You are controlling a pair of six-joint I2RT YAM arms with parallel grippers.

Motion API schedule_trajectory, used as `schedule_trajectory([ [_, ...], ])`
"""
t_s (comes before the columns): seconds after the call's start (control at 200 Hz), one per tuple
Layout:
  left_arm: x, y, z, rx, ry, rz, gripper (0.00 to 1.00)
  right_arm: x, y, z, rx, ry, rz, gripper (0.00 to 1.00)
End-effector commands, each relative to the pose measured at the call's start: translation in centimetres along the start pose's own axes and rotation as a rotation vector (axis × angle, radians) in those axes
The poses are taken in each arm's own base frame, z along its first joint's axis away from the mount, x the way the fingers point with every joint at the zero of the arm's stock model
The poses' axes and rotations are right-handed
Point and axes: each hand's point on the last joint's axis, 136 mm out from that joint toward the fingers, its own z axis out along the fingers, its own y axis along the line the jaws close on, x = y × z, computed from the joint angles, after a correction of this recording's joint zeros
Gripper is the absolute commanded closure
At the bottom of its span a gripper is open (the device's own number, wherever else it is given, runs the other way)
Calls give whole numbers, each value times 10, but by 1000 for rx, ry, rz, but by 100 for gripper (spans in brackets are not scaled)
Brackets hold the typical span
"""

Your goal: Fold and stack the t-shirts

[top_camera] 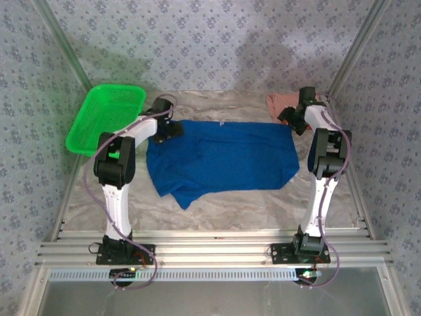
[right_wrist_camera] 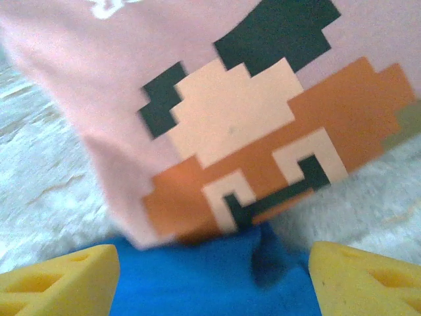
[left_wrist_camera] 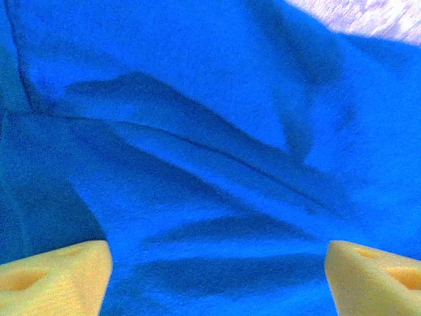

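Nearest in the top view are the two arm bases at the near edge. Beyond them the blue t-shirt (top_camera: 223, 158) lies spread across the table (top_camera: 230, 204), wrinkled, with one near-left corner trailing to a point. The left gripper (top_camera: 164, 126) sits at the shirt's far-left corner and the right gripper (top_camera: 294, 122) at its far-right corner. The pink t-shirt (top_camera: 279, 102) is a small heap in the far-right corner, and I cannot tell whether it is folded. A green basket (top_camera: 85, 135) stands far left, apart from both shirts.

Left wrist view: the yellow fingertips (left_wrist_camera: 56, 276) stand wide apart over creased blue cloth (left_wrist_camera: 210, 131), gripping nothing. A sliver of table (left_wrist_camera: 368, 16) shows far right.

Right wrist view: the right gripper (right_wrist_camera: 214, 280) is also spread wide and empty, with the blue edge (right_wrist_camera: 197, 286) between its pads. Just beyond, the pink shirt's (right_wrist_camera: 230, 99) pixel cartoon print touches the blue.

This looks like the start of the blue shirt's first fold. Each gripper needs to move nearer and pinch its own side of the shirt. The right one must take blue cloth only, because the pink hem lies right against it.
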Motion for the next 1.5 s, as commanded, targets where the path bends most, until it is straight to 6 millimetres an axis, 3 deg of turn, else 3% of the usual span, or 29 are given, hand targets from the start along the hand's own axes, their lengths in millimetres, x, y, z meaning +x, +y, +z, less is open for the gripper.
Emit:
schedule_trajectory([
  [0.0, -23, -64, -89, 252, -70, 27, 9, 2, 32, -87, -120, -60, -94, 20],
  [0.07, -12, -80, -119, 309, -62, 45, 9, 32, 25, -114, -127, -14, -95, 19],
  [0.16, 15, -89, -151, 375, -31, 35, 8, 81, 7, -131, -104, 87, -71, 19],
  [0.235, 44, -83, -172, 420, 13, -19, 9, 119, -16, -142, -31, 135, -66, 20],
  [0.35, 98, -66, -196, 458, 79, -49, 9, 165, -44, -137, 28, 198, -6, 23],
  [0.455, 149, -35, -203, 432, 148, -91, 9, 187, -50, -126, 62, 256, -4, 28],
  [0.6, 218, 17, -193, 356, 234, -165, 9, 204, -64, -105, 158, 342, -54, 35],
  [0.72, 253, 49, -191, 310, 232, -228, 10, 204, -74, -89, 215, 370, -74, 43],
  [0.894, 283, 76, -184, 293, 232, -297, 12, 198, -88, -73, 296, 377, -87, 47],
  [0.989, 288, 84, -182, 269, 220, -296, 12, 191, -93, -66, 312, 358, -80, 51],
  [1.194, 286, 83, -175, 253, 224, -276, 12, 171, -83, -60, 307, 322, -76, 62],
  [1.449, 279, 73, -164, 272, 224, -280, 13, 177, -86, -64, 295, 329, -62, 87],
  [1.464, 278, 72, -163, 272, 224, -278, 13, 187, -93, -64, 309, 351, -56, 88],
  [1.499, 277, 69, -162, 277, 225, -275, 14, 189, -94, -66, 309, 350, -52, 91],
])
